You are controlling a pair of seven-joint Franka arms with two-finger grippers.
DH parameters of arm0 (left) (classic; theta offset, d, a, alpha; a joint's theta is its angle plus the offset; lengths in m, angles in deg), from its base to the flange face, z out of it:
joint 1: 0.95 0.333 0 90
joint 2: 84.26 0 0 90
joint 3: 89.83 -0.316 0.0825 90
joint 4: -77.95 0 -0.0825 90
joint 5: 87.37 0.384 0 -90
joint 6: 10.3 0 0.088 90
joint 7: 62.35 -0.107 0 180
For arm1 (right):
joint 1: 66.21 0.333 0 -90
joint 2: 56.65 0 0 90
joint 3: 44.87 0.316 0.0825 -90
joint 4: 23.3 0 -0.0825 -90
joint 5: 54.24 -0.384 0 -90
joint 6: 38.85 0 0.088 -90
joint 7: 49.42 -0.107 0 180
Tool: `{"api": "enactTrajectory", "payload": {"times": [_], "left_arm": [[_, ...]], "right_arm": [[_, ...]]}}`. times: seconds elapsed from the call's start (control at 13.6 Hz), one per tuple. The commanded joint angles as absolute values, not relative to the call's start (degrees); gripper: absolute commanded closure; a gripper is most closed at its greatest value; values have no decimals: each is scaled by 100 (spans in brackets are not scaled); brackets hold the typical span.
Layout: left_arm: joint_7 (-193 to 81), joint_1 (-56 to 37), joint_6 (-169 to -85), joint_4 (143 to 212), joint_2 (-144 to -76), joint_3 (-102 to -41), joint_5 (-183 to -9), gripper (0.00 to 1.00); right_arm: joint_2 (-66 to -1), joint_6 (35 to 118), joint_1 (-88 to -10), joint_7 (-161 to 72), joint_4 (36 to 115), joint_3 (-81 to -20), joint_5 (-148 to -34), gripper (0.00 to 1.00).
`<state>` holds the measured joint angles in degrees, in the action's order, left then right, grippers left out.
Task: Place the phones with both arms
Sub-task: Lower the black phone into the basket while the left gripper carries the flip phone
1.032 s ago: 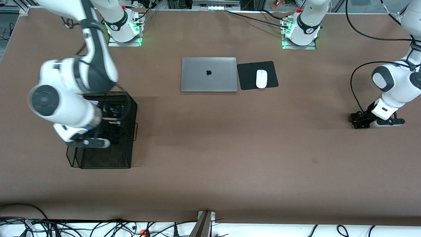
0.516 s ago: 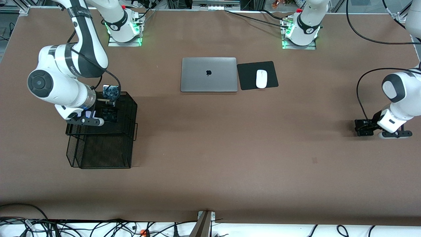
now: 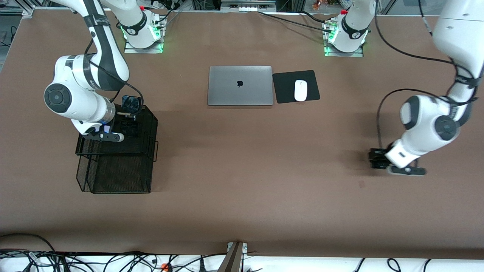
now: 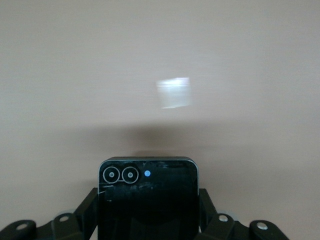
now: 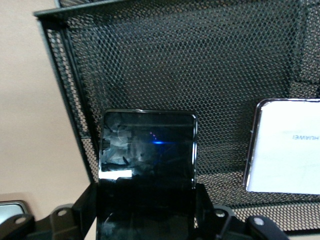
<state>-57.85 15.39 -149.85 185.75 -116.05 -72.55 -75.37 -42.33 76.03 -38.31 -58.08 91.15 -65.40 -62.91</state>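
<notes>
Brown bench, matte covering, one small dark mark toward the left arm's end. Directly on it: closed silver laptop mid-bench near the bases; black mouse pad just beside it toward the left arm's end, white mouse on the pad; black mesh tray rack at the right arm's end, nearer the front camera than the laptop. Both arm bases bolted along the edge.

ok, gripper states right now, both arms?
Left gripper: shut on small squarish black phone.
Right gripper: shut on long black slab phone.
</notes>
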Motion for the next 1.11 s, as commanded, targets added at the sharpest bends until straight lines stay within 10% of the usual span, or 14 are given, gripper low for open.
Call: {"api": "enactTrajectory", "payload": {"times": [0.0,0.15,0.22,0.59,1.03], "left_arm": [[-4859,655,-14829,18185,-11843,-7349,-7603,100],[-4120,83,-14820,17860,-12090,-7366,-7594,100],[-3865,-171,-14785,17762,-12161,-7375,-7594,100],[-2424,-1463,-14346,16867,-12678,-7393,-7603,100],[-1657,-2353,-14293,15960,-13391,-7532,-7585,100]], "right_arm": [[-4154,7663,-3879,-5803,9123,-6579,-6338,100],[-4022,7690,-3940,-5803,9043,-6579,-6347,93],[-3996,7690,-3940,-5812,8991,-6579,-6356,62],[-3969,7611,-3940,-5917,8736,-6570,-6365,6],[-3829,6936,-3975,-5856,7780,-6570,-6443,1]]}}
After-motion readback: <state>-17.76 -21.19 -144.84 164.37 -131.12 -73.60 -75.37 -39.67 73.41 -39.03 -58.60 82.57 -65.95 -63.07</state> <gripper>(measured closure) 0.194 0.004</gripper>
